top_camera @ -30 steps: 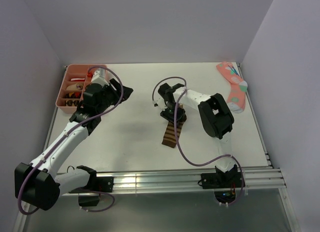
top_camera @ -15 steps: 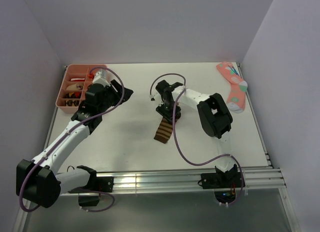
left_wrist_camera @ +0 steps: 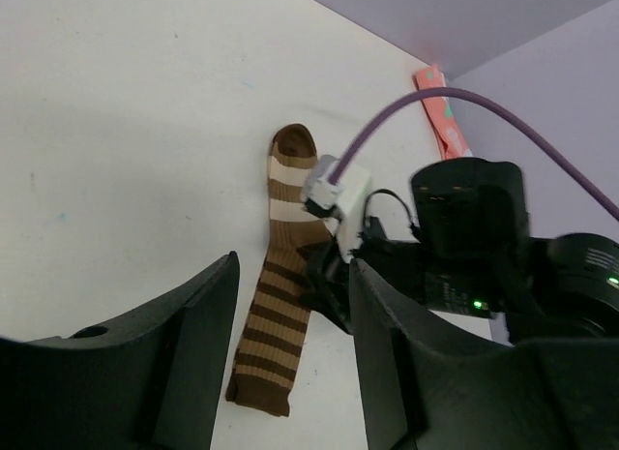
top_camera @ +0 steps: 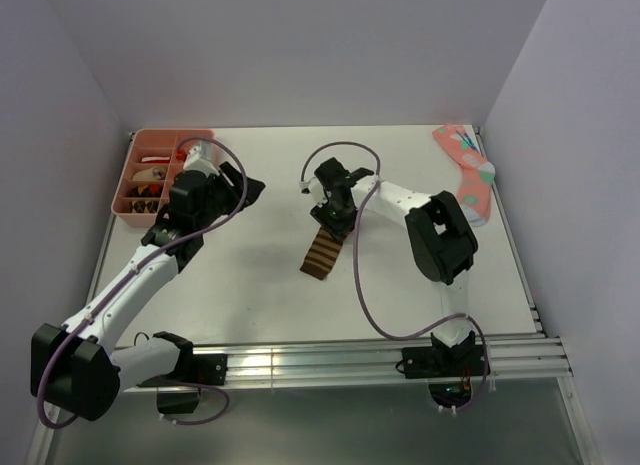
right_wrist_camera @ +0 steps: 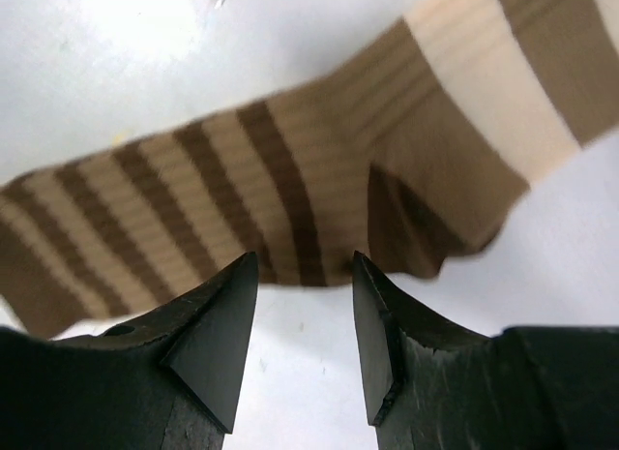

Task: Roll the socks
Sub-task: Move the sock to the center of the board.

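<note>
Brown-striped sock (top_camera: 320,255) under R end effector (right_wrist_camera: 305,263), jaws parted; L end effector (left_wrist_camera: 292,268) parted too.

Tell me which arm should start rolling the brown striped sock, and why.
Right. The right arm's fingers stand open directly over the brown striped sock. The left arm's fingers, also open, hang well back near the pink tray, apart from the sock.

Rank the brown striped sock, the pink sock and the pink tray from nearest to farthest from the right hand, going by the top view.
1. The brown striped sock, mid-table, right at the right hand.
2. The pink sock, far right edge of the table.
3. The pink tray, far left corner.
</note>
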Available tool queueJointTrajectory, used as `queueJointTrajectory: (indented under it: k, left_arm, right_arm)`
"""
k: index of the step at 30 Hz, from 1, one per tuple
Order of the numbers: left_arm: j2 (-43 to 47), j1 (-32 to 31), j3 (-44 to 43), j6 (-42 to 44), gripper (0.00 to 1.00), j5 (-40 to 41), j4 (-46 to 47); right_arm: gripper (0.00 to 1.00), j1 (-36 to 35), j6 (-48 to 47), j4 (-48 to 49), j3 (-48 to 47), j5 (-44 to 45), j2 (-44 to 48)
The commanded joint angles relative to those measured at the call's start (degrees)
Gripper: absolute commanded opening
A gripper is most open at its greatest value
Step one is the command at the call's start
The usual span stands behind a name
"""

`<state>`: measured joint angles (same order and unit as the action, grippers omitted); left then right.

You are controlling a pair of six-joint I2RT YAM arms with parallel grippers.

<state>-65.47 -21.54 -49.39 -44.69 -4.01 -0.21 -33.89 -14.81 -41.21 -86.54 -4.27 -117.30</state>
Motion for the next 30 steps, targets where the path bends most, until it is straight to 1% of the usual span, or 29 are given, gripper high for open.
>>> queueJointTrajectory:
  k: [1, 3, 5, 6, 8, 9, 12, 15, 16, 20, 30]
  left_arm:
    - [5.17, 0.18, 1.83, -0.93, 0.55, 3.73, 1.79]
    - [8.41, 0.44, 2.97, -2.41, 0.55, 10.49, 0.22]
    - [10.27, 1.14, 3.68, -3.65, 0.56, 15.41, -2.51]
    - [11.67, 2.63, 4.20, -4.70, 0.55, 16.22, -3.74]
    - [12.82, 4.57, 4.91, -5.49, 0.55, 16.23, -4.36]
    - [13.44, 6.75, 5.09, -6.11, 0.55, 16.14, -4.62]
    - [13.97, 10.10, 5.35, -6.20, 0.55, 14.91, -4.98]
    - [13.62, 11.78, 5.00, -6.29, 0.55, 13.42, -4.54]
    - [13.53, 11.96, 5.00, -6.46, 0.54, 13.15, -4.19]
    - [12.74, 12.05, 4.91, -6.55, 0.54, 12.10, -3.31]
    - [12.12, 12.14, 4.74, -5.76, 0.54, 10.60, -2.43]
  right_arm:
    - [0.51, -0.47, 1.36, 4.12, 2.25, -0.12, 8.30]
    - [0.51, -1.09, 1.54, 5.52, 5.23, 0.31, 11.55]
    - [0.51, -3.45, 1.10, 7.88, 9.43, 1.02, 14.62]
    - [0.51, -4.68, 1.01, 8.86, 10.94, 2.50, 15.42]
    - [0.51, -8.62, 1.27, 10.53, 13.84, 3.57, 16.66]
    - [0.50, -9.69, 1.53, 10.71, 14.29, 3.40, 16.57]
    - [0.49, -12.86, 2.59, 12.38, 15.79, 3.31, 16.13]
    - [0.46, -15.32, 3.56, 15.28, 17.54, 4.10, 16.22]
    - [0.45, -15.94, 3.82, 15.72, 17.64, 6.19, 16.05]
    - [0.44, -18.93, 5.14, 16.51, 17.64, 9.45, 15.08]
    - [0.43, -21.57, 6.37, 17.31, 18.78, 10.86, 13.41]
